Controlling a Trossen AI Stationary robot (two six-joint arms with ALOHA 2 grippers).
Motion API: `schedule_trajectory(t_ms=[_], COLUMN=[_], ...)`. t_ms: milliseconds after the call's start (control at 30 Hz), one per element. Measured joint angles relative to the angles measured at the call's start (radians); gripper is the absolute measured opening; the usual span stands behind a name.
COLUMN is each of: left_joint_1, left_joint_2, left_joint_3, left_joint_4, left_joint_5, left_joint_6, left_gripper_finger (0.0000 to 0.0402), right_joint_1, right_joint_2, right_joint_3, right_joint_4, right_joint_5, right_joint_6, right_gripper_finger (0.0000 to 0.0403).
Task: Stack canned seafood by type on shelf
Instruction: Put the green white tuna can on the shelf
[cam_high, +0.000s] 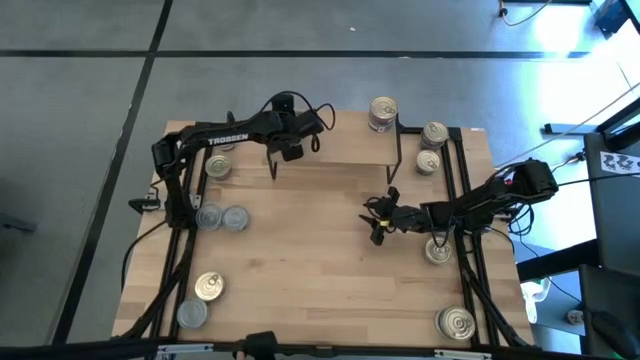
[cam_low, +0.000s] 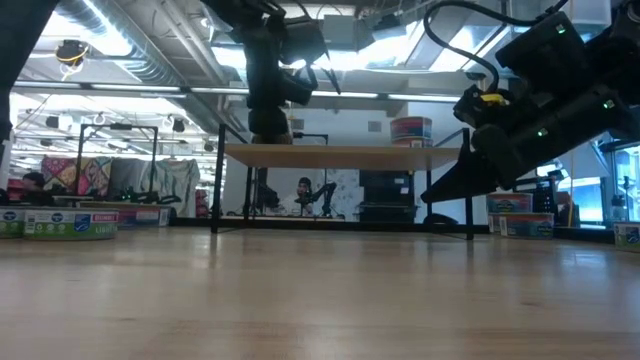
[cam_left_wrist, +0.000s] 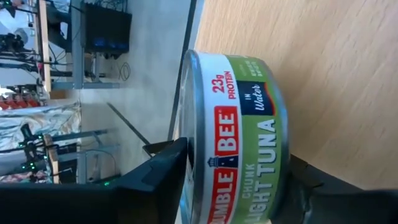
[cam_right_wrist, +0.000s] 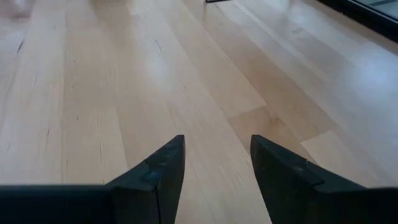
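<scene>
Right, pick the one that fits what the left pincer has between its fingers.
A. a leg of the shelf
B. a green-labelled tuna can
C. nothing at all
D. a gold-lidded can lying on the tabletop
B: in the left wrist view the left pincer has its fingers on either side of a green-labelled tuna can over the shelf.
</scene>
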Motion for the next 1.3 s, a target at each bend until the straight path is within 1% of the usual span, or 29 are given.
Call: schedule_trajectory(t_ms=[133, 300, 467, 633, 833, 900, 1000, 1200, 1300], left_joint_1=[-0.004, -0.026, -0.051, -0.072, -0.107, -0.113, -0.086, -0.002, 0.024], left_joint_2=[0.0, 0.0, 0.0, -0.015, -0.062, -0.076, -0.082, -0.081, -0.081], left_joint_3=[0.0, 0.0, 0.0, 0.005, 0.026, 0.026, 0.027, -0.017, -0.02], left_joint_4=[-0.001, -0.003, -0.024, -0.029, -0.046, -0.056, -0.048, -0.005, 0.002], left_joint_5=[0.006, 0.08, 0.095, 0.09, 0.099, 0.159, 0.287, 0.388, 0.392], left_joint_6=[0.006, 0.01, 0.005, -0.002, -0.017, -0.021, -0.041, -0.034, -0.037], left_gripper_finger=[0.0202, 0.0229, 0.0249, 0.0255, 0.0256, 0.0256, 0.0252, 0.0236, 0.0232], right_joint_1=[0.0, 0.0, 0.0, 0.0, 0.0, 0.0, 0.0, 0.0, 0.0], right_joint_2=[0.0, 0.0, 0.0, 0.0, 0.0, 0.0, 0.0, 0.0, 0.0], right_joint_3=[0.0, 0.0, 0.0, 0.0, 0.0, 0.0, 0.001, 0.001, 0.001], right_joint_4=[0.0, 0.001, 0.001, 0.001, 0.001, 0.001, 0.002, 0.001, 0.0], right_joint_5=[0.0, 0.0, 0.0, 0.0, 0.0, 0.0, 0.0, -0.001, -0.008], right_joint_6=[0.0, 0.001, 0.011, 0.012, 0.012, 0.012, 0.012, 0.012, 0.012], right_gripper_finger=[0.0182, 0.0182, 0.0182, 0.0182, 0.0182, 0.0182, 0.0182, 0.0182, 0.0182])
